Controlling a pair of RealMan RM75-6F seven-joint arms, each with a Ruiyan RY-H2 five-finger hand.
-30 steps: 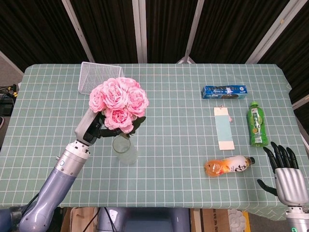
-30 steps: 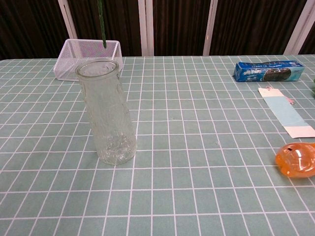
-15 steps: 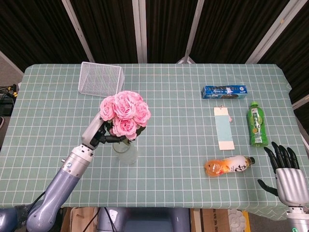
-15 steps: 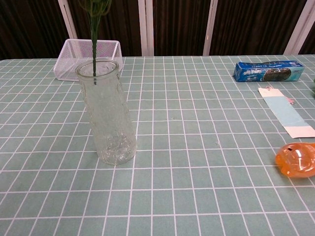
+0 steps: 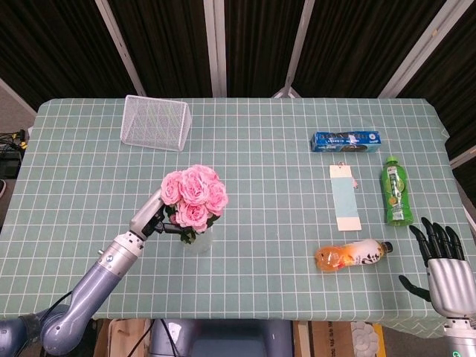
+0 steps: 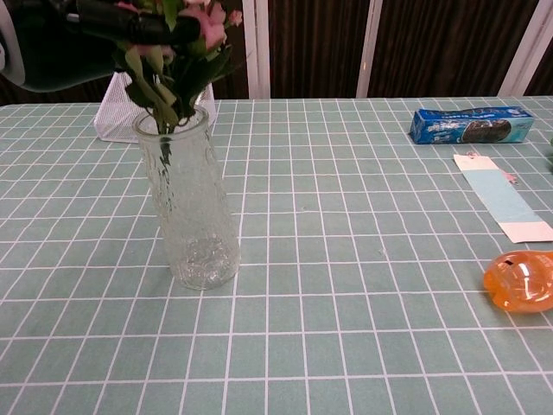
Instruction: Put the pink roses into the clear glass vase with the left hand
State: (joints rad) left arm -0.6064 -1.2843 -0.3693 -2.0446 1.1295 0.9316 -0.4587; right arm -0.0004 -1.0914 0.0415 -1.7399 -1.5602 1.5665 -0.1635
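Note:
The pink roses (image 5: pixel 195 199) sit low over the clear glass vase (image 6: pixel 190 212), their green stems and leaves (image 6: pixel 164 95) reaching down through its mouth. My left hand (image 5: pixel 152 219) grips the stems just under the blooms, at the vase's left side; in the chest view the left hand (image 6: pixel 78 30) is a dark shape at the top left. In the head view the blooms hide most of the vase (image 5: pixel 198 241). My right hand (image 5: pixel 445 264) stays at the table's near right edge, fingers spread, holding nothing.
A white wire basket (image 5: pixel 156 122) stands at the back left. On the right lie a blue biscuit packet (image 5: pixel 346 140), a pale blue card (image 5: pixel 344 197), a green bottle (image 5: pixel 394 190) and an orange bottle (image 5: pixel 351 255) on its side.
My left hand has come down with the roses. The stems went from above the vase's mouth to inside it, and the blooms now sit just above the rim. The right hand stayed still.

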